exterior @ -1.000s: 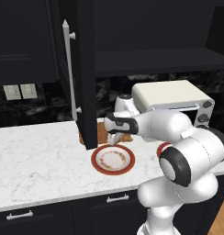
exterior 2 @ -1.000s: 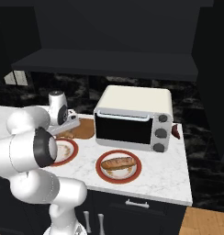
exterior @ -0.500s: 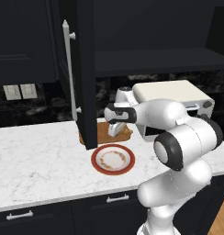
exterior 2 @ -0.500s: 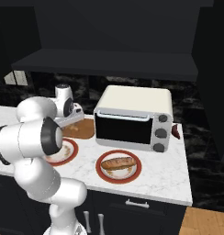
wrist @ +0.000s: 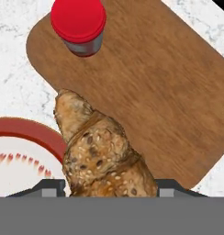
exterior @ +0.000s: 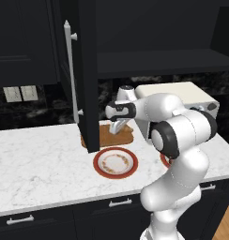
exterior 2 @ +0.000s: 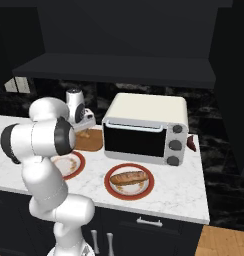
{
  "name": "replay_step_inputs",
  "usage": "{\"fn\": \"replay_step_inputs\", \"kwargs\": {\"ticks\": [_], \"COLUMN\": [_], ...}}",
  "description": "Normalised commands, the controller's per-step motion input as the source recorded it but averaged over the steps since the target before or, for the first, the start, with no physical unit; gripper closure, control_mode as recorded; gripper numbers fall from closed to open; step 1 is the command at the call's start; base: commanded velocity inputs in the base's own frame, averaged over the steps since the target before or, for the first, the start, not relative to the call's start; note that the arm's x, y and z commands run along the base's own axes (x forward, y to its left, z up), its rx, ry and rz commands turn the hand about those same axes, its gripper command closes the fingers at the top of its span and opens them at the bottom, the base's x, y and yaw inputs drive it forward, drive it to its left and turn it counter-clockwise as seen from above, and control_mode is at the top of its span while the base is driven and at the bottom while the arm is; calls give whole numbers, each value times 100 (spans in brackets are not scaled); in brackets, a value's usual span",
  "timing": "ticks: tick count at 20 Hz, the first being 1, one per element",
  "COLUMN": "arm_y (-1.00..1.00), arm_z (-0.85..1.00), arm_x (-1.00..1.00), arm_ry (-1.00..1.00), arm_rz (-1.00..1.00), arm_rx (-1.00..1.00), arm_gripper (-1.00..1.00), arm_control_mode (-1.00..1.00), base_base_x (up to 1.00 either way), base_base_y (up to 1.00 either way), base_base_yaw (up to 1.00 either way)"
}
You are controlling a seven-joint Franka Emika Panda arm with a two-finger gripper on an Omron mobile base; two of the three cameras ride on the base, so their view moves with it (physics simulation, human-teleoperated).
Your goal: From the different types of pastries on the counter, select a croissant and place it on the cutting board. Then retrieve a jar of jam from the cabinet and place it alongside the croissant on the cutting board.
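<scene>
Croissant (wrist: 102, 153) above wooden cutting board (wrist: 159, 92)

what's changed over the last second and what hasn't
The arm lifted a little, keeping the gripper over the cutting board. The croissant sits at its fingertips. The toaster oven and loaf stayed put.

We find no readable text, label, brand, number or sign on anything here; every surface we see is unmarked.

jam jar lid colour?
Red; the jar of jam on the cutting board shows best in the hand view.
</scene>
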Motion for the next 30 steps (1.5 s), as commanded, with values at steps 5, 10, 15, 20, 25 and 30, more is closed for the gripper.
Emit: {"fn": "replay_step_inputs", "kwargs": {"ticks": [5, 10, 15, 20, 25, 30], "arm_y": [3, 20, 2, -4, 3, 0], "arm_z": [-14, -83, -9, 23, -14, -55], "arm_x": [2, 7, 6, 49, 1, 20], "arm_ry": [0, 0, -1, -8, -3, 0], "arm_rz": [0, -6, 0, 0, 0, 0], "arm_rx": [6, 0, 11, 9, 0, -8], "arm_gripper": [100, 100, 100, 100, 100, 100], "arm_control_mode": [-100, -100, -100, -100, -100, -100], "base_base_x": [0, 0, 0, 0, 0, 0], "base_base_y": [0, 0, 0, 0, 0, 0], "base_base_yaw": [0, 0, 0, 0, 0, 0]}}
